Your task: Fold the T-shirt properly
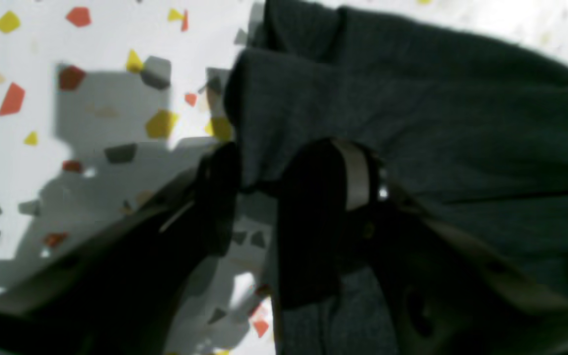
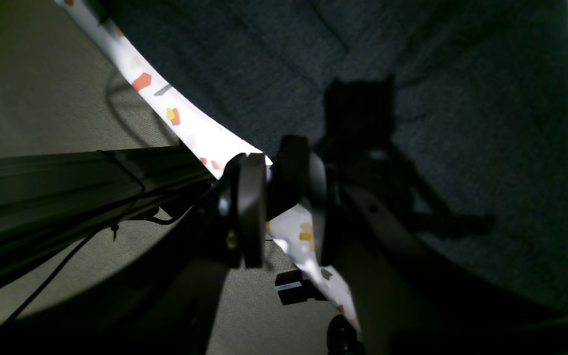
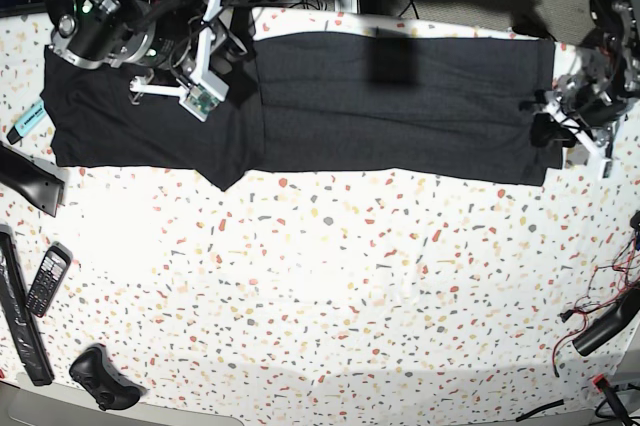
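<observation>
Only one T-shirt (image 3: 400, 116) lies between two parted end effectors.

One T-shirt (image 3: 400, 111), two arms, one phone (image 3: 46, 281), one table (image 3: 350, 286).

T-shirt (image 3: 400, 111): plain black, no print showing. Bench (image 3: 330, 286): white, speckled with red, yellow and grey chips. Phone (image 3: 47, 279) at 8 o'clock: black. Floor (image 2: 32, 98): grey-beige.
</observation>
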Controlling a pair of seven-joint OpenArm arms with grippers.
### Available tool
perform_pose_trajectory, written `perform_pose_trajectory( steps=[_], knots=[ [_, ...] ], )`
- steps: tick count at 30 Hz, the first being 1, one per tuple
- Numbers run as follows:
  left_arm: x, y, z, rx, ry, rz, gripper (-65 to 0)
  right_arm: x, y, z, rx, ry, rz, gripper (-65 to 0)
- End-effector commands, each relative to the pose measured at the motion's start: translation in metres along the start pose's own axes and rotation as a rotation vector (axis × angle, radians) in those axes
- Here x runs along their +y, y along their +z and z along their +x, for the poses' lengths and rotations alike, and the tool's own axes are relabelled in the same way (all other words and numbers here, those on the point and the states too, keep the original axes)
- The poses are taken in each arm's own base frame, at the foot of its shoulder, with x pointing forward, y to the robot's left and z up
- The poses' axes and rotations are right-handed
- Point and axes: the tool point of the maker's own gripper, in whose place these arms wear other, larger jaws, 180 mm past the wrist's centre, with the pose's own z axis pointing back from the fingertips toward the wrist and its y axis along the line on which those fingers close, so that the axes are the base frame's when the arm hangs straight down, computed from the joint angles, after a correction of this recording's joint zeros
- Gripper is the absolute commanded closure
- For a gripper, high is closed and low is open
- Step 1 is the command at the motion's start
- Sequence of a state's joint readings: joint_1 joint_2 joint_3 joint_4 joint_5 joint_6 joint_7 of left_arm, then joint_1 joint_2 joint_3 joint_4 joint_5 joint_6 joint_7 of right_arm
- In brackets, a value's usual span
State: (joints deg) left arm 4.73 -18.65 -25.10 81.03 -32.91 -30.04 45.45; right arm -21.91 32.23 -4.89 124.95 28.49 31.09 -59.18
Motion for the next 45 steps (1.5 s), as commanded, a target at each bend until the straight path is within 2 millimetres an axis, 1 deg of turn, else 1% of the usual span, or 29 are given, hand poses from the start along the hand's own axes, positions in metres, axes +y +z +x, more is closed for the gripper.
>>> perform_pose_trajectory(
  steps=[1,3,6,8,10,13,17,18,22,26,29,31,33,34,36,37,42,43,45],
  knots=[
    [0.007,0.006,0.012,-0.026,-0.002,-0.001,-27.7,-0.002,0.005,0.009,-0.035,0.020,-0.007,-15.0],
    [0.013,0.009,0.008,-0.019,0.029,-0.016,-27.7,-0.002,0.005,0.009,-0.035,0.020,-0.007,-15.0],
    [0.026,0.010,-0.005,0.004,0.104,-0.038,-27.7,-0.002,0.005,0.009,-0.035,0.020,-0.007,-15.0],
    [0.028,0.010,-0.012,0.006,0.153,-0.094,-27.7,-0.002,0.005,0.009,-0.038,0.020,-0.007,-15.0],
    [0.022,0.011,-0.019,0.021,0.197,-0.176,-27.7,-0.002,0.005,0.010,-0.039,0.021,-0.007,-15.0],
    [0.011,0.012,-0.024,0.025,0.246,-0.275,-27.7,-0.002,0.005,0.011,-0.046,0.020,-0.007,-15.0],
    [-0.002,0.013,-0.033,0.067,0.279,-0.342,-27.7,-0.002,0.005,0.011,-0.046,0.020,-0.007,-15.0],
    [-0.005,0.013,-0.032,0.063,0.287,-0.355,-27.7,-0.002,0.005,0.011,-0.046,0.020,-0.007,-15.0],
    [-0.010,0.009,-0.029,0.045,0.296,-0.367,-27.7,-0.002,0.005,0.012,-0.050,0.020,-0.007,-15.0],
    [-0.023,-0.001,-0.027,-0.002,0.325,-0.380,-27.7,-0.002,0.005,0.012,-0.049,0.020,-0.007,-15.0],
    [-0.026,-0.009,-0.033,-0.001,0.318,-0.358,-27.5,-0.002,0.005,0.011,-0.045,0.020,-0.007,-15.0],
    [-0.027,-0.010,-0.035,0.008,0.315,-0.355,-27.2,-0.002,0.005,0.010,-0.043,0.020,-0.007,-15.0],
    [-0.026,-0.009,-0.035,0.010,0.312,-0.352,-22.3,-0.002,0.005,0.011,-0.044,0.020,-0.007,-15.0],
    [-0.025,-0.009,-0.035,0.009,0.311,-0.351,-17.4,-0.002,0.005,0.011,-0.044,0.020,-0.007,-15.0],
    [-0.025,-0.009,-0.036,0.015,0.310,-0.351,-4.5,-0.002,0.005,0.011,-0.044,0.020,-0.007,-15.0],
    [-0.026,-0.009,-0.036,0.018,0.310,-0.352,0.0,-0.002,0.005,0.011,-0.044,0.020,-0.007,-15.0],
    [-0.024,-0.008,-0.035,0.013,0.308,-0.349,0.0,-0.002,0.005,0.011,-0.044,0.022,-0.010,-15.0],
    [-0.022,-0.008,-0.031,-0.003,0.308,-0.343,0.0,-0.002,0.005,0.011,-0.046,0.022,-0.010,-15.0],
    [-0.011,-0.004,-0.019,-0.059,0.301,-0.318,0.0,-0.002,0.005,0.011,-0.048,0.022,-0.010,-15.0]
  ],
)
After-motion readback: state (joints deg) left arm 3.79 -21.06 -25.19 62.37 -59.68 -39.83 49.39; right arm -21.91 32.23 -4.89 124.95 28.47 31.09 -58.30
